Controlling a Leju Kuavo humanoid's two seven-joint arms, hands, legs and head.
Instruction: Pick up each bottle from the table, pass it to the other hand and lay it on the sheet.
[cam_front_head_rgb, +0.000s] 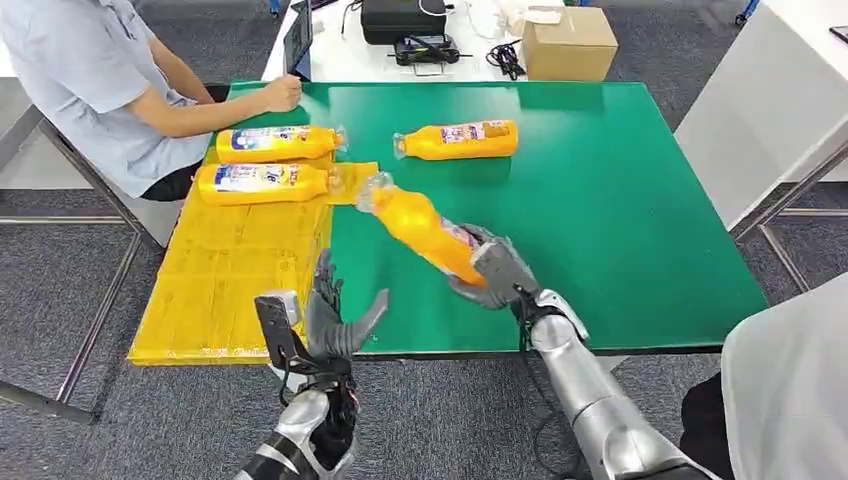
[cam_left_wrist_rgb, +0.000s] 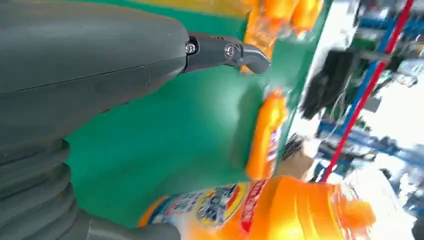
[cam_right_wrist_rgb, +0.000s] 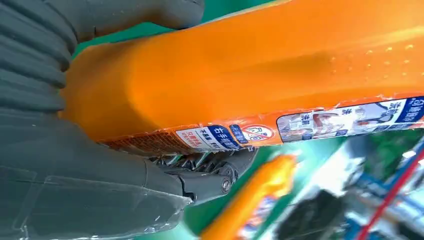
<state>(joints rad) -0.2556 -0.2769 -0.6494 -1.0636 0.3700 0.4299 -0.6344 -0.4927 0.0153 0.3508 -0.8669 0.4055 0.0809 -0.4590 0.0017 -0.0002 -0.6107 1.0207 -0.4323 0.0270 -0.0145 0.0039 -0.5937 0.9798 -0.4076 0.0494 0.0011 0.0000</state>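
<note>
Your right hand (cam_front_head_rgb: 492, 272) grips an orange bottle (cam_front_head_rgb: 425, 230) by its base, raised aslant over the green table (cam_front_head_rgb: 620, 220); your left hand (cam_front_head_rgb: 335, 318) waits empty, fingers spread. Two bottles (cam_front_head_rgb: 270, 162) lie on the yellow sheet (cam_front_head_rgb: 225, 285), one bottle (cam_front_head_rgb: 458, 139) on the table

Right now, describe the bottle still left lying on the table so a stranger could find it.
Start from the green table. Near its far edge, right of the yellow sheet, lies one orange bottle. It alone rests on bare green: two others lie on the sheet, another is in the right hand.
</note>
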